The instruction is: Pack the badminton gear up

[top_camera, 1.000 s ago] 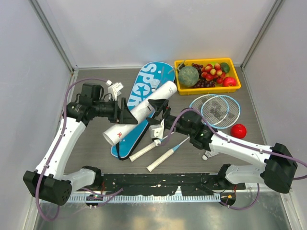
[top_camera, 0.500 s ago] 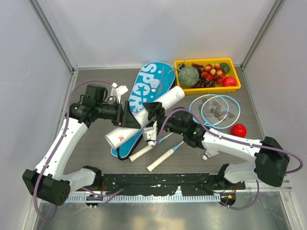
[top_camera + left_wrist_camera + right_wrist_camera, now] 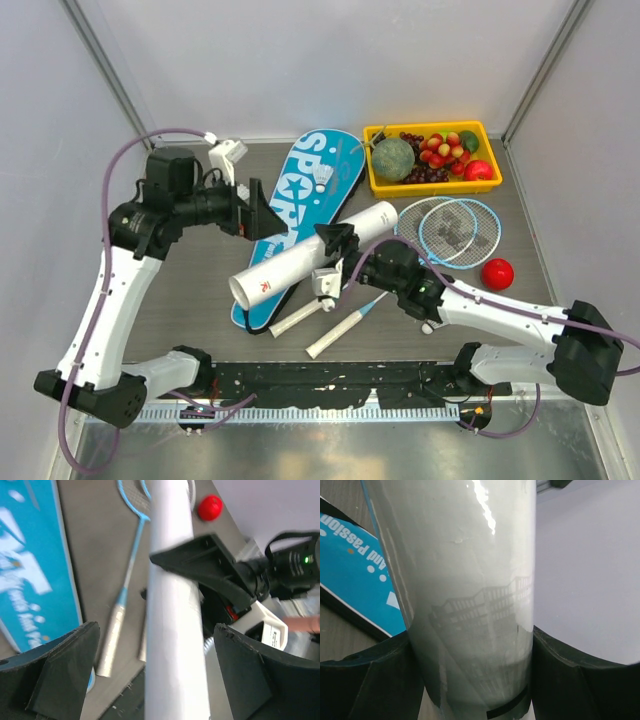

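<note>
Top external view: long white tube point(image 3: 315, 255) slanted across the middle of the bench point(image 3: 190, 290), over the near end of the blue SPORT bag point(image 3: 300, 190), with what looks like its open mouth toward the near left corner. Clamped around mid-length by the right fingers point(image 3: 365, 680), 1 pressed to each side in the right wrist view. Left fingers point(image 3: 60, 670) spread wide on either side of the tube, clear gaps both ways, so no grip there.

Judged as the tube-filling step, with the tube in 1 arm's hold. Next, probably: bringing the free left gripper to the tube's left end, tube steady.

2 light-blue rackets point(image 3: 450, 230) unpacked toward the right edge, heads overlapping, near the yellow fruit tray point(image 3: 430, 191) and red fruit point(image 3: 497, 273).

Unclear: tube touching the bag or hanging clear of it; contents of the tube; state of the bag's zip. Second shuttlecock point(image 3: 430, 327) mostly hidden by the right forearm.
</note>
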### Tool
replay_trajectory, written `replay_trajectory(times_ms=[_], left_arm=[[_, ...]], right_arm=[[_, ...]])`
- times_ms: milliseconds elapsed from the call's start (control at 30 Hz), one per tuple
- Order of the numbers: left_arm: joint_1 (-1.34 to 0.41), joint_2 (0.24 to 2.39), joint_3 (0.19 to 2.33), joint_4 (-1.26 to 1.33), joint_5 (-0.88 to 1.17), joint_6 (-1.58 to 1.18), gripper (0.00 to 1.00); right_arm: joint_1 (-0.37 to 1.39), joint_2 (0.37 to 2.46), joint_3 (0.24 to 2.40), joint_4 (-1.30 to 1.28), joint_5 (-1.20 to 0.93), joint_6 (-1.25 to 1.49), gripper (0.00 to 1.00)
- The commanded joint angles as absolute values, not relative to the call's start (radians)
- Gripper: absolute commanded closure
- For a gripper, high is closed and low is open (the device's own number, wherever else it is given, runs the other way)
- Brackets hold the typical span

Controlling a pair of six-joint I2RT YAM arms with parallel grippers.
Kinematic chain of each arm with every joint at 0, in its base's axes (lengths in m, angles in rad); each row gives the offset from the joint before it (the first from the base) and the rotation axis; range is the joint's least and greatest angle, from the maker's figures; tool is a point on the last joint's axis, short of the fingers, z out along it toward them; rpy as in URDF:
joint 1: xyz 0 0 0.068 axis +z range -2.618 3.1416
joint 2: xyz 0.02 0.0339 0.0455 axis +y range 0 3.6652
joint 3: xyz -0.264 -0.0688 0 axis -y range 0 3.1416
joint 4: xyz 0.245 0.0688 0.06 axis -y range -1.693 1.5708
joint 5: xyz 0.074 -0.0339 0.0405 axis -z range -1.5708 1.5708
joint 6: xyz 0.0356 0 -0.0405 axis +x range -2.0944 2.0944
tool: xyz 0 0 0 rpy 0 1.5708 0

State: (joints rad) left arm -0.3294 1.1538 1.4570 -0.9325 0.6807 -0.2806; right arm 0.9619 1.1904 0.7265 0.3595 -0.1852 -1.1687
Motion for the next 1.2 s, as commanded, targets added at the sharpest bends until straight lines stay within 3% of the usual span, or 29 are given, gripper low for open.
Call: replay_trajectory(times_ms=[0, 200, 400, 633, 767, 1167], left_arm=[[-0.322, 1.126, 1.584, -0.920, 0.453, -0.226, 0.00], [-0.319, 1.022, 1.579, -0.942, 0.359, -0.118, 0.02], [-0.319, 0.847, 1.407, -0.888, 0.366, -0.136, 0.26], [-0.319, 0.804, 1.385, -0.968, 0.448, -0.156, 0.32], [-0.319, 0.802, 1.341, -0.902, 0.532, -0.216, 0.40], [-0.319, 0.876, 1.296, -0.767, 0.673, -0.275, 0.49]], right_arm=[[0.965, 1.109, 0.692, 0.397, -0.160, -1.051, 0.59], [0.965, 1.037, 0.686, 0.327, -0.054, -0.772, 0.59], [0.965, 1.035, 0.761, 0.161, 0.081, -0.539, 0.58], [0.965, 1.042, 0.773, 0.074, 0.109, -0.462, 0.59], [0.965, 1.035, 0.765, 0.081, 0.077, -0.456, 0.60], [0.963, 1.029, 0.767, 0.083, -0.035, -0.459, 0.60]])
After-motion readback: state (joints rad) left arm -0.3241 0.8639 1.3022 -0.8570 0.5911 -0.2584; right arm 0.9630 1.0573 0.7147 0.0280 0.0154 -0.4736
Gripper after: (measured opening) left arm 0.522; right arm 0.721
